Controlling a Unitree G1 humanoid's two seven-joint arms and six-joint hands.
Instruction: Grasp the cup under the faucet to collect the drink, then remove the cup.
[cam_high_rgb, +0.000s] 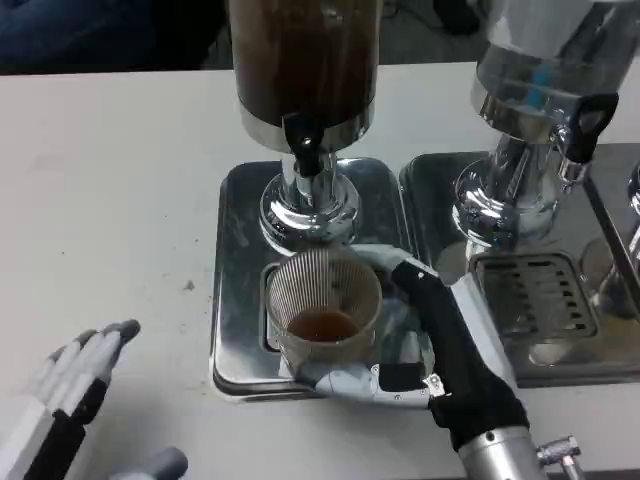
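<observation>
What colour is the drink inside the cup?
Reddish-brown, a shallow pool at the bottom of the ribbed clear cup, seen in the head view.
</observation>
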